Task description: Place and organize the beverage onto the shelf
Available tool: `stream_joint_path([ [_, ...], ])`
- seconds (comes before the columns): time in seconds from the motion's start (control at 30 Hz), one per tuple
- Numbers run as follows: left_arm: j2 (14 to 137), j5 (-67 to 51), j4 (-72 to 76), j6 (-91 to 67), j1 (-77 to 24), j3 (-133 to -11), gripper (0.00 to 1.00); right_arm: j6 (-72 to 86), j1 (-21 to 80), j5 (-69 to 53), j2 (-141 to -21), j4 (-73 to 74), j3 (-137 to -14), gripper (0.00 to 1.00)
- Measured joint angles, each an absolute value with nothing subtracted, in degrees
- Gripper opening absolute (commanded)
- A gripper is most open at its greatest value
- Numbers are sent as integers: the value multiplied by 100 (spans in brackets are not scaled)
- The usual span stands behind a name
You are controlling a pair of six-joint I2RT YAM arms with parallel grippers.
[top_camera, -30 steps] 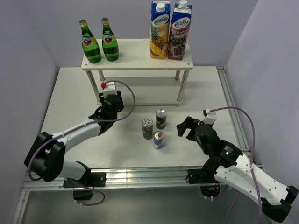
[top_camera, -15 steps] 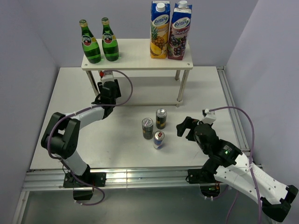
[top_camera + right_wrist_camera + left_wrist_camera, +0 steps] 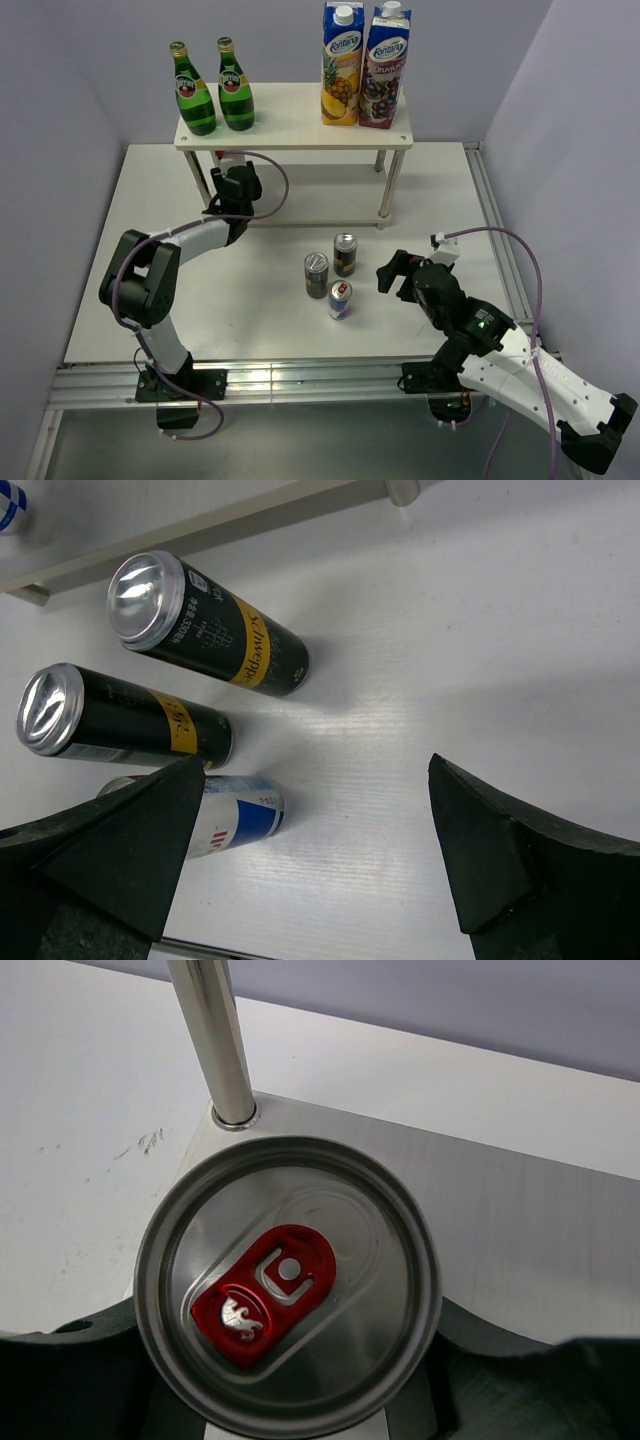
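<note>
My left gripper (image 3: 225, 170) is shut on a small blue-silver can with a red tab (image 3: 288, 1285), holding it upright over the back-left corner of the shelf's lower board (image 3: 520, 1220), beside a leg (image 3: 212, 1040). Two green bottles (image 3: 193, 92) (image 3: 236, 88) stand at the left on the shelf's top board (image 3: 300, 115). Two dark slim cans (image 3: 316, 275) (image 3: 345, 255) and a second blue-silver can (image 3: 340, 299) stand on the table in front of the shelf. My right gripper (image 3: 398, 272) is open and empty just right of them; its wrist view shows the dark cans (image 3: 215, 630) (image 3: 120, 720) and the small can (image 3: 235, 820).
Two tall juice cartons (image 3: 342, 65) (image 3: 385, 68) stand at the right on the top board. The shelf's thin legs (image 3: 390, 190) frame the lower tier. Grey walls close in the back and both sides of the white table (image 3: 160, 200).
My left gripper has carried the can farther back, to the shelf's back-left leg. The right arm has barely moved.
</note>
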State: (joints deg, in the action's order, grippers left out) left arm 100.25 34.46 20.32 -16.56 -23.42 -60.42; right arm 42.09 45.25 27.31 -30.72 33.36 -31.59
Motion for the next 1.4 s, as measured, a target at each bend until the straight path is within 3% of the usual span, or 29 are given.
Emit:
stream_joint_path([
  [0.1,10125,3496,2034,-1662,-2340,-6149,51,4206,4525,2729,-3072,3336,-3159,100],
  [0.13,10141,3503,2032,-1664,-2333,-6160,62,4206,4525,2729,-3072,3336,-3159,100],
  [0.2,10154,3524,2027,-1660,-2320,-6173,71,4206,4525,2727,-3072,3336,-3159,100],
  [0.57,10197,3562,2117,-1664,-2283,-6237,81,4206,4525,2696,-3070,3336,-3159,100],
  [0.63,10191,3559,2112,-1673,-2285,-6235,98,4206,4525,2694,-3070,3336,-3159,100],
  [0.97,8722,3651,1616,-1669,-2932,-5297,99,4209,4525,2696,-2998,3336,-3159,100],
  [1.4,6202,4160,-38,-2836,-5122,-4274,99,4209,4525,2696,-2967,3336,-3159,100],
])
